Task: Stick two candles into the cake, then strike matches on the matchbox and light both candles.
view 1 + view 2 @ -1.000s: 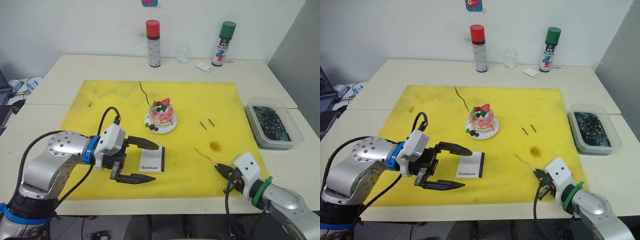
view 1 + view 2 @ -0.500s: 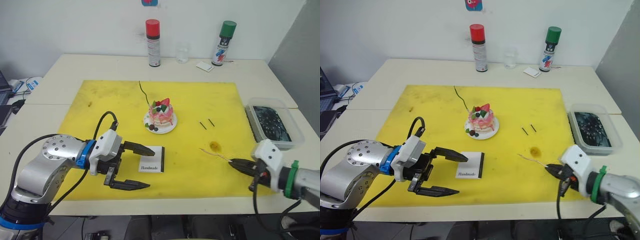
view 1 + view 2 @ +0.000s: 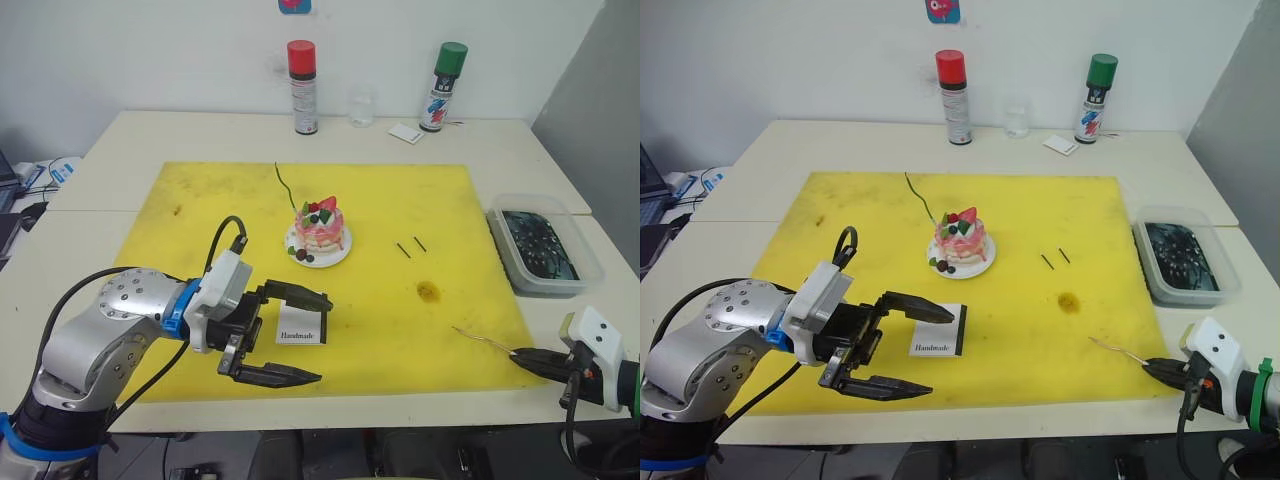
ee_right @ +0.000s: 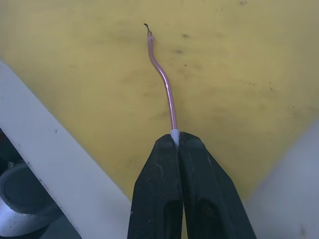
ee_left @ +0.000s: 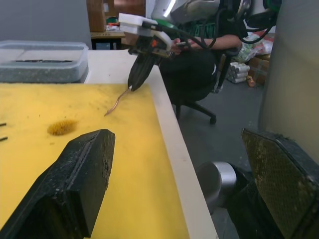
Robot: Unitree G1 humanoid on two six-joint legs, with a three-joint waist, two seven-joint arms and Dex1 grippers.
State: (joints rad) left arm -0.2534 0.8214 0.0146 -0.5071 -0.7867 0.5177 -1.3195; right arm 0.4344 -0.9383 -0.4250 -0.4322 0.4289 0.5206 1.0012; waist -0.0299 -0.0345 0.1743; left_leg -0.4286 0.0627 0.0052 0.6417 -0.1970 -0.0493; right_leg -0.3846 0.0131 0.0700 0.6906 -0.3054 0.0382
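Overhead: left gripper [image 3: 300, 338] fingers spread wide, flanking flat white matchbox [image 3: 303, 325] on yellow mat [image 3: 200, 200]. Left wrist: fingers [image 5: 79, 169] apart, matte black. Right wrist: right gripper [image 4: 176, 142] fingers clenched on thin, wavy pinkish candle [image 4: 164, 87].

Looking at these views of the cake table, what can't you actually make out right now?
- Small white card at the far table edge, head views: too small to read any print.
- Clear plastic bin: dark contents blur together, unidentifiable.
- Thin green candle, head views: its lower end passes behind the pink-and-white cake, so whether it is stuck in is unclear.
- Two short dark matches: heads too small to tell.
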